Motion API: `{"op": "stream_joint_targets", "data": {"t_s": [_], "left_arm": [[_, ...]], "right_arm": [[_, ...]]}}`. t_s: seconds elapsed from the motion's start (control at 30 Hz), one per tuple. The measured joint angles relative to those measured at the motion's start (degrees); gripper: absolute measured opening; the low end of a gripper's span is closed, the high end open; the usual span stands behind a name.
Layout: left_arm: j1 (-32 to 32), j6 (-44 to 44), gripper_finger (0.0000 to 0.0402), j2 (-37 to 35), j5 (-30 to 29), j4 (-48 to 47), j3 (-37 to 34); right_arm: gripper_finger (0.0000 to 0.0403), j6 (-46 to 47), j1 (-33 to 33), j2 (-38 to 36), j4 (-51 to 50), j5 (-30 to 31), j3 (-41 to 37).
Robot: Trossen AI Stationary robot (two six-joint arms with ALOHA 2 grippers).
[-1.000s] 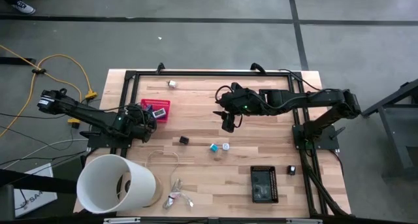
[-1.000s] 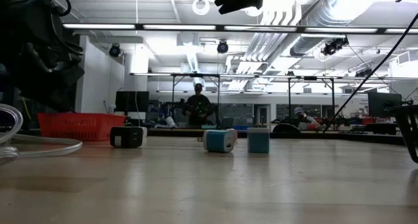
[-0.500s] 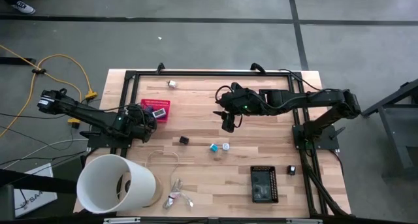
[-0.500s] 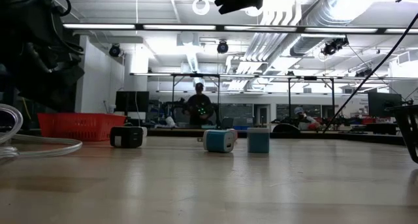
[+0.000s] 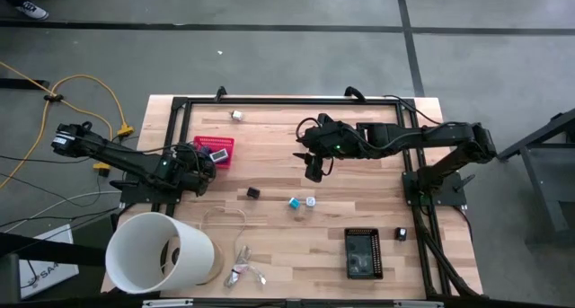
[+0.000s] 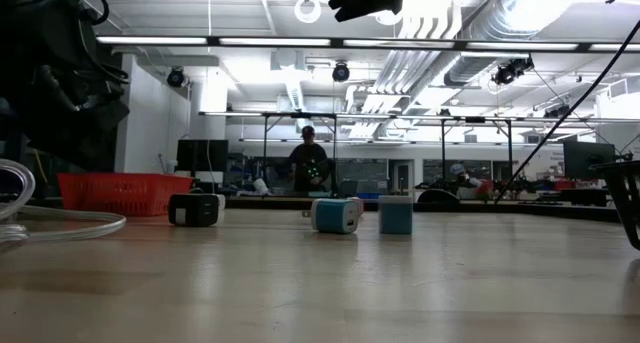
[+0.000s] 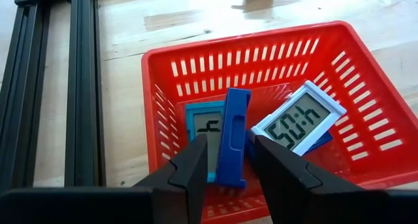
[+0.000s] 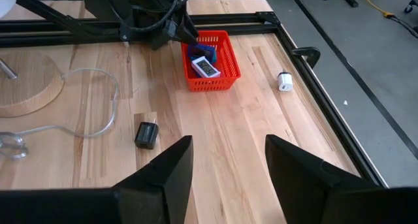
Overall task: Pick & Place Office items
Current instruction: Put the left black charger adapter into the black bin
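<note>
My left gripper [image 7: 230, 147] is open at the near left corner of the red basket [image 7: 366, 100], pointing slantwise down into it. A blue slab [image 7: 233, 136] stands on edge between its fingers, its lower edge in the basket. Beside it in the basket lie a white-framed display [image 7: 302, 123] and a teal-framed one [image 7: 198, 127]. My right gripper [image 8: 228, 162] hangs open, high over the middle of the table [image 5: 314, 171], with nothing between its fingers. On the boards lie a black block [image 5: 253, 193], a teal block [image 5: 294, 203] and a white block [image 5: 311, 201]. My left gripper has one finger [image 7: 196, 162] on each side of the blue slab's flat faces [image 7: 228, 165], coming from the table's left and slanting down. I cannot tell whether the fingers touch the slab. The slab stands upright with its lower edge in the basket.
A big white tub [image 5: 162, 252] lies at the near left. A pale wire loop [image 5: 229, 218] with a silvery clump [image 5: 243, 274] is beside it. A black tray [image 5: 363, 253] and a small black piece [image 5: 401, 234] sit near right, a white piece [image 5: 237, 116] far left. A black frame [image 7: 78, 87] rims the table.
</note>
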Motion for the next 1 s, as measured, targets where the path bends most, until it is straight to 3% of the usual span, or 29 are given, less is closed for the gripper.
{"op": "stream_joint_targets", "data": {"t_s": [0.3, 0.63, 1.0], "left_arm": [[-1.15, 5.21, 0.0122, -0.11, -5.19, 4.23, 0.00], [-1.68, 25.38, 0.0122, -0.11, -10.39, 19.43, 0.02], [-1.65, 47.01, 0.0122, -0.04, -10.14, 34.69, 0.04]], "right_arm": [[0.0178, -0.02, 0.01, 0.00, 0.00, 0.00, 0.00], [0.0178, 0.00, 0.02, 0.00, 0.00, 0.00, 0.00], [0.0178, 0.00, 0.02, 0.00, 0.00, 0.00, 0.00]]}}
